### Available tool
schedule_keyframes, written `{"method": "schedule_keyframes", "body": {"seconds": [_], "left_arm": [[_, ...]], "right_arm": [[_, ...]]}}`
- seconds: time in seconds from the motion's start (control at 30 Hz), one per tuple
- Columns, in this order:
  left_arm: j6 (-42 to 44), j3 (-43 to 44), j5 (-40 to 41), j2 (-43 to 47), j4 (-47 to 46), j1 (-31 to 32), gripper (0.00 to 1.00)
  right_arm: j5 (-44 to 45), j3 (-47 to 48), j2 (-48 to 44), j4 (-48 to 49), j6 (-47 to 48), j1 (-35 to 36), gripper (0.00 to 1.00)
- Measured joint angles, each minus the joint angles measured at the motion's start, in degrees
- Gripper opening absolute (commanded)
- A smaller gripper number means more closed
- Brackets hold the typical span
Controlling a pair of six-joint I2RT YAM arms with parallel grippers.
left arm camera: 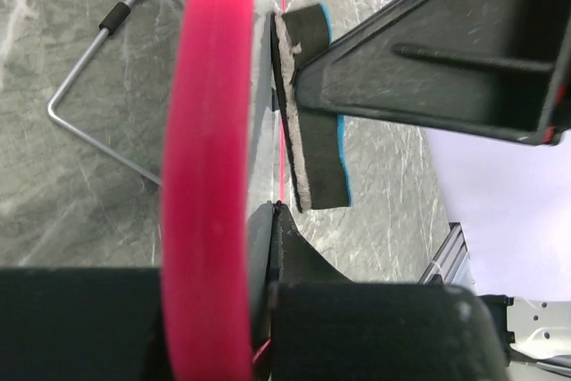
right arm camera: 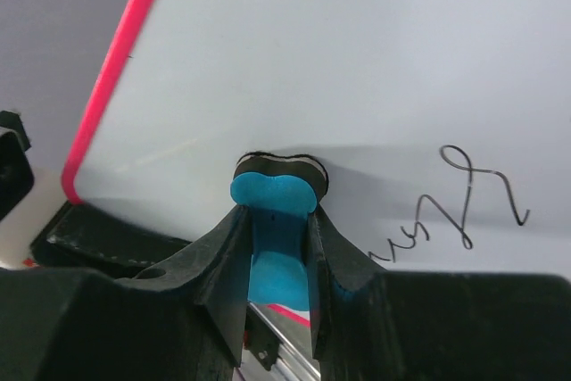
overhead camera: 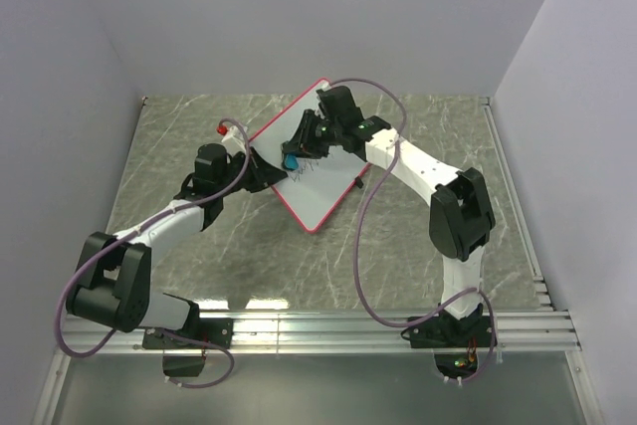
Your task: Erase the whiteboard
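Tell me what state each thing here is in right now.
whiteboard: tilted, black scribble not yet wiped.
eraser: felt side against the whiteboard.
left gripper: shut on the whiteboard's pink frame.
right gripper: shut on the eraser.

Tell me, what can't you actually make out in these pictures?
- Scribble on the whiteboard: too small to read in the top view; its left end seems to run behind the right gripper in the right wrist view.
- Small red thing beyond the left arm: too small to identify, top view.
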State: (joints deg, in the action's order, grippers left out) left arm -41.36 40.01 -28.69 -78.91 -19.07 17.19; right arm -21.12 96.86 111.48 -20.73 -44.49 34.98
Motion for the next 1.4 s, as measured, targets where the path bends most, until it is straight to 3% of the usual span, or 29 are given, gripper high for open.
{"method": "schedule_keyframes", "body": {"seconds": [0.73, 1.1, 1.4], "left_arm": [[0.09, 2.89, 2.4, -0.04, 4.39, 1.7, 0.0], [0.35, 4.96, 2.69, -0.04, 7.87, 1.77, 0.0], [2.34, 7.32, 2.62, -0.04, 11.45, 2.25, 0.0]], "right_arm": [[8.7, 1.73, 0.52, 2.47, -4.61, 0.74, 0.0], [27.34, -12.96, -7.69, 9.49, -5.11, 7.69, 0.0], [31.54, -27.17, -13.09, 24.5, -10.12, 8.31, 0.0]]}}
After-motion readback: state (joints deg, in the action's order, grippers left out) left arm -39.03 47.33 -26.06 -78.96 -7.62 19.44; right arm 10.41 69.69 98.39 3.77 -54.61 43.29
